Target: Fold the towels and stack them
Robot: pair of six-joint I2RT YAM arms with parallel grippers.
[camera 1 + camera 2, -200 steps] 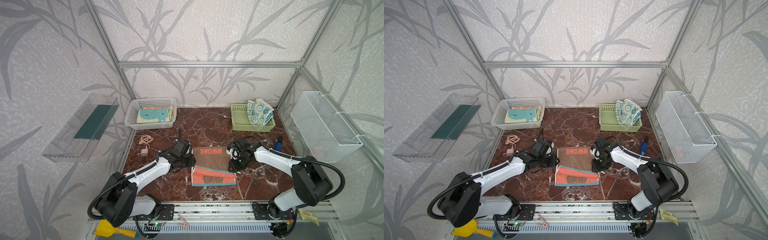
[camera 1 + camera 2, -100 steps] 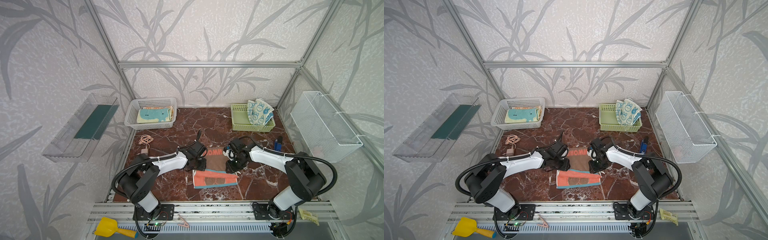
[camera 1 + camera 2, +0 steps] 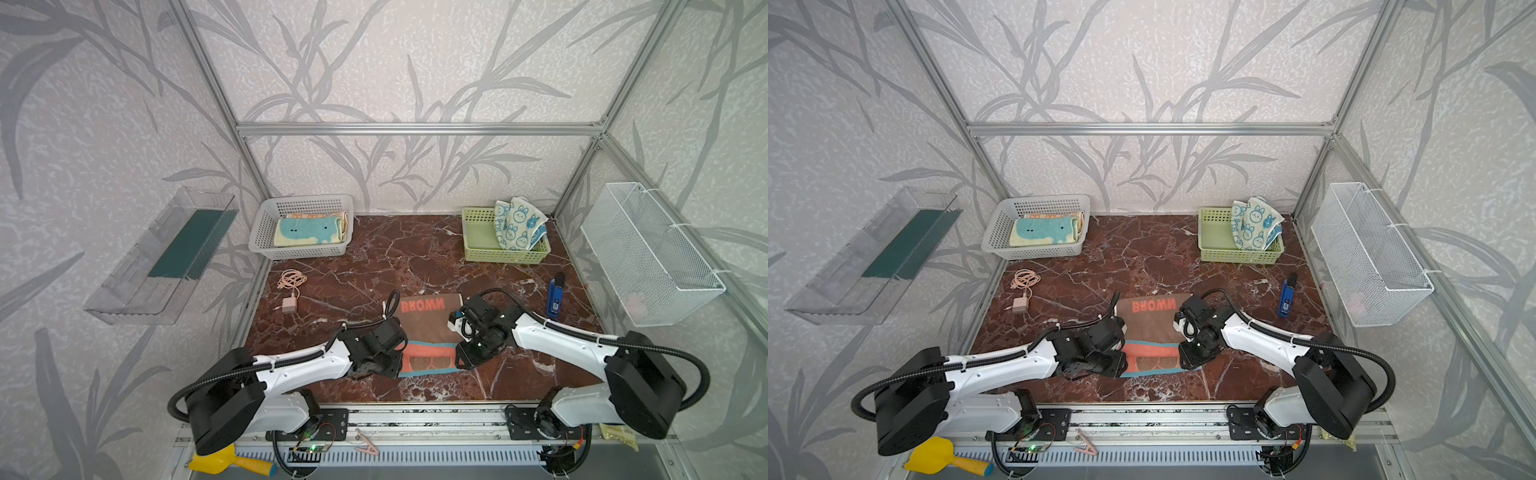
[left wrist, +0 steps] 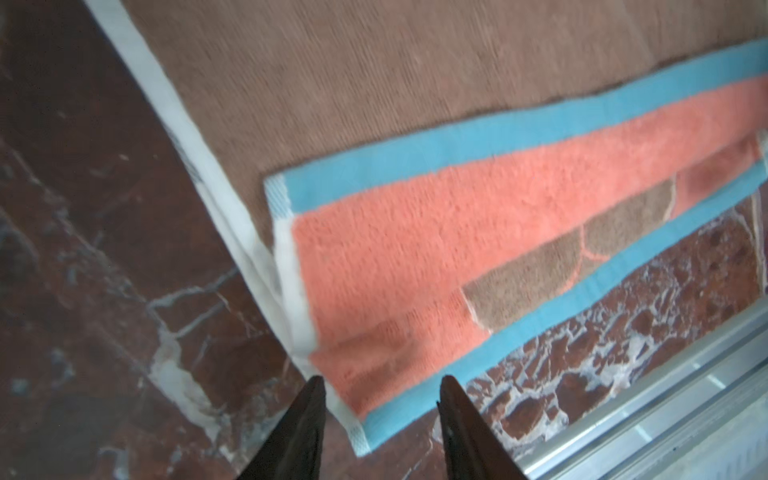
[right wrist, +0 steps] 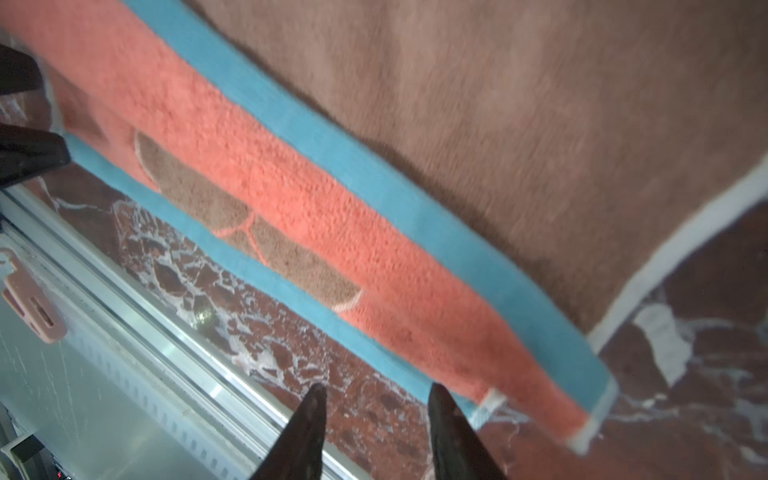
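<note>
The brown towel (image 3: 430, 328) is laid flat on the desk (image 3: 374, 270) in the lower middle of both top views. Its near hem is turned over, so that an orange and blue band (image 3: 428, 361) faces up. Against a second ago the band is shifted slightly, and both arms are shifted toward the bottom of the frame. The left tool (image 4: 380, 384) is brought from the towel's left edge to the band's left corner, and its jaws are set a little wider. The right tool (image 5: 376, 390) is placed just beside the band's right corner. Both tools are held partly open and nothing is gripped; the left corner is straddled, not pinched. A second fold is judged to be in preparation. The teal towel (image 3: 309, 230) is left in the white basket (image 3: 266, 224) at upper left, and the bunny towel (image 3: 517, 222) in the green basket (image 3: 478, 237) at upper right.
</note>
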